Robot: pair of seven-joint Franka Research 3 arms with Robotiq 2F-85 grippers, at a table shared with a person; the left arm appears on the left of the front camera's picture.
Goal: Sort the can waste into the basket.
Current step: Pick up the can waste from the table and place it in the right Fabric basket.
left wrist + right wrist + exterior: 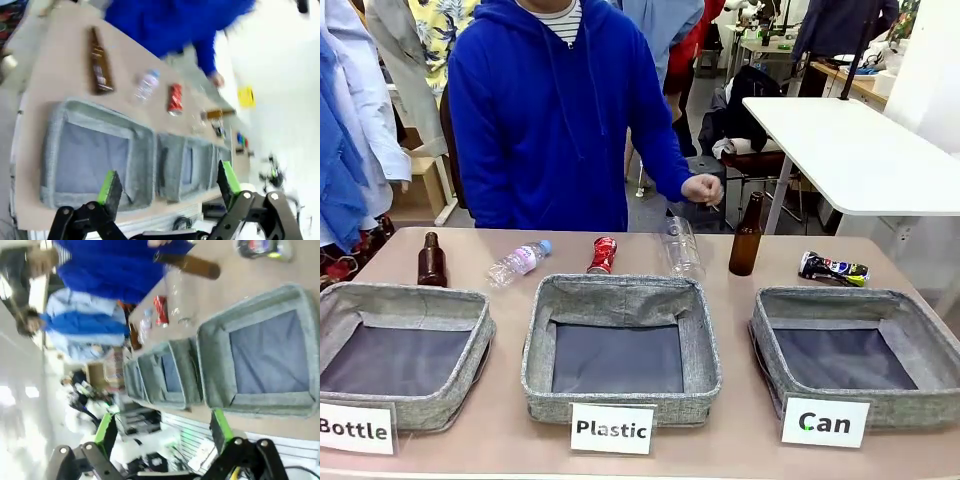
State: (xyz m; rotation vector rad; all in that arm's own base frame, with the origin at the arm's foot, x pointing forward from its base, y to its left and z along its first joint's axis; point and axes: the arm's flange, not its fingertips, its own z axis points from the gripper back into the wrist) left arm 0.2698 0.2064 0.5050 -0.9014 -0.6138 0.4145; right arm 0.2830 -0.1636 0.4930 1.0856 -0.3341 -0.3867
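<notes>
A crushed red can (602, 255) lies at the far side of the table, behind the middle basket. A crushed dark can (833, 268) with a yellow-green end lies at the far right, just behind the grey basket (840, 298) whose card (825, 422) reads "Can". That basket holds nothing. My left gripper (169, 184) hangs open above the near table edge, with the red can (175, 98) far ahead of it. My right gripper (162, 426) is open too, off the near edge beside the Can basket (212, 370), and the dark can (262, 247) lies beyond that basket.
Like baskets labelled "Bottle" (410, 297) and "Plastic" (620, 290) stand left and middle. Two brown glass bottles (431, 262) (747, 236) and two clear plastic bottles (518, 263) (681, 246) share the far row. A person in a blue hoodie stands behind, one fist (702, 188) over the table.
</notes>
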